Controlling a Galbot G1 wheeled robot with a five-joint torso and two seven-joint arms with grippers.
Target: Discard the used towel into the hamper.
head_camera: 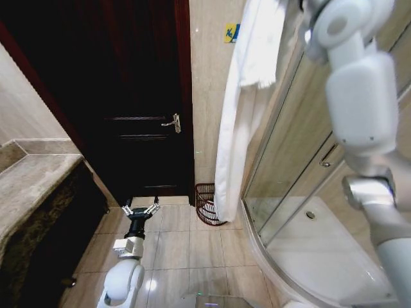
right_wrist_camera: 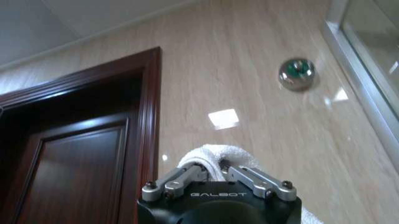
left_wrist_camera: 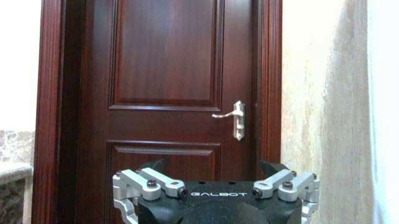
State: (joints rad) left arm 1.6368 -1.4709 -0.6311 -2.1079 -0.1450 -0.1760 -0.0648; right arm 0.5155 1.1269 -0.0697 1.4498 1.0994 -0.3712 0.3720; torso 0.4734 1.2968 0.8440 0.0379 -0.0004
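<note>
The right gripper (right_wrist_camera: 217, 169) is raised high on the right, its fingers (right_wrist_camera: 187, 175) pinched on a fold of the white towel (head_camera: 241, 96), which hangs long toward the floor. The towel's lower end dangles just over the hamper (head_camera: 205, 204), standing on the tiled floor beside the dark door (head_camera: 138, 96). The left gripper (head_camera: 140, 208) waits low, fingers spread wide, pointed at the door.

white rounded arm shells, black wrist blocks w/ white "galbot" lettering, silver linkage fingers (left_wrist_camera: 149, 179) w/ dark screws.
</note>
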